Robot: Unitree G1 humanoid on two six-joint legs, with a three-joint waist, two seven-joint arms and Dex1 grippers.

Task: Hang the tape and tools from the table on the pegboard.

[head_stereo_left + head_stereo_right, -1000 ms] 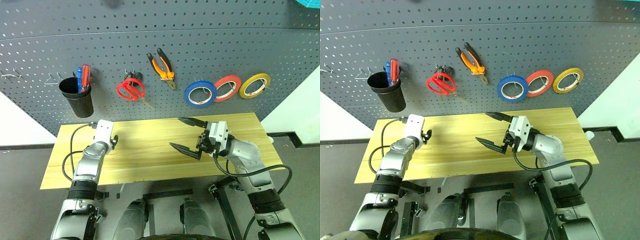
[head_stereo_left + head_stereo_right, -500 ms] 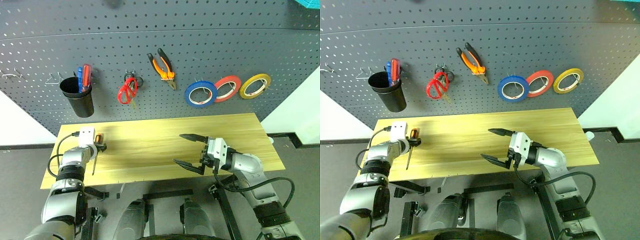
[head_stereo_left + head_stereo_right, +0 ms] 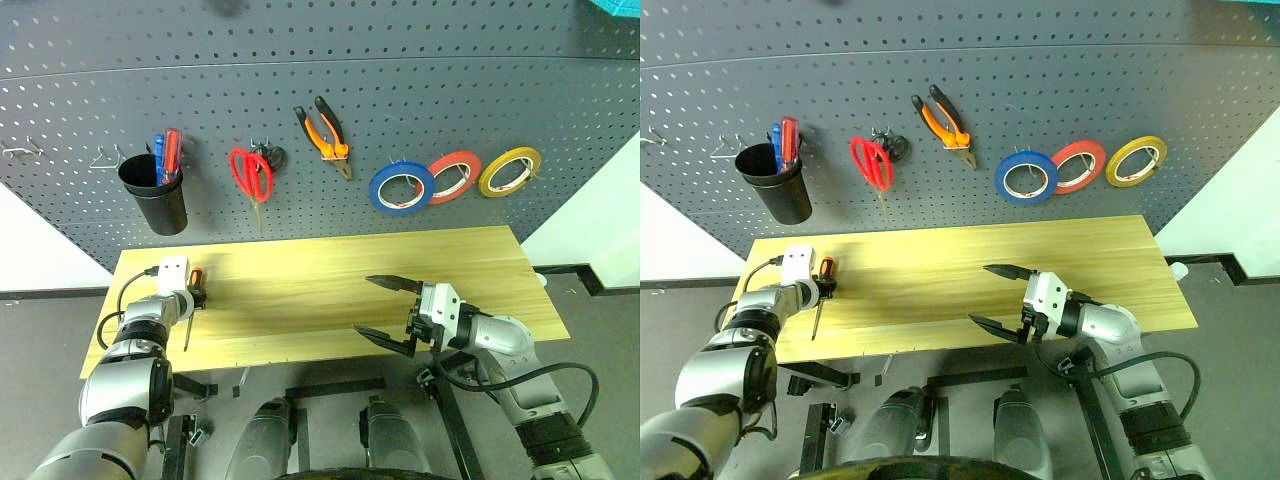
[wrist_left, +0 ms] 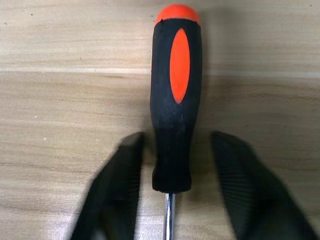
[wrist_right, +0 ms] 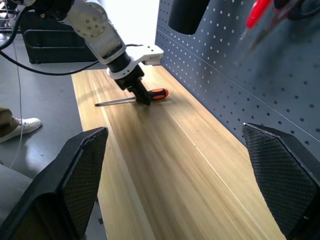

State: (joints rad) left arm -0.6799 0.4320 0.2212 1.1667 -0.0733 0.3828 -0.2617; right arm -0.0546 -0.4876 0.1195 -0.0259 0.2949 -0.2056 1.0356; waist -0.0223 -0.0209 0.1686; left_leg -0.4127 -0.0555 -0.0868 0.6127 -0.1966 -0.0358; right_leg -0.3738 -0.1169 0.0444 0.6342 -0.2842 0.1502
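Observation:
The screwdriver, black with orange insets, lies on the table at its left end. My left gripper points down at it, open. Its fingers straddle the handle with a narrow gap on each side. My right gripper hangs open and empty over the table's front middle. On the pegboard hang the red-handled scissors, the orange-and-black pliers and the blue tape.
A black cup with red and blue handles hangs at the board's left, beside bare hooks. Red tape and yellow tape hang right of the blue. Smaller black-handled scissors hang behind the red ones. A person's shoe stands beside the table.
My left arm swung left and down to the screwdriver, and its fingers narrowed around the handle. The red scissors swung and now hang straight. My right gripper sank toward the table's front edge.

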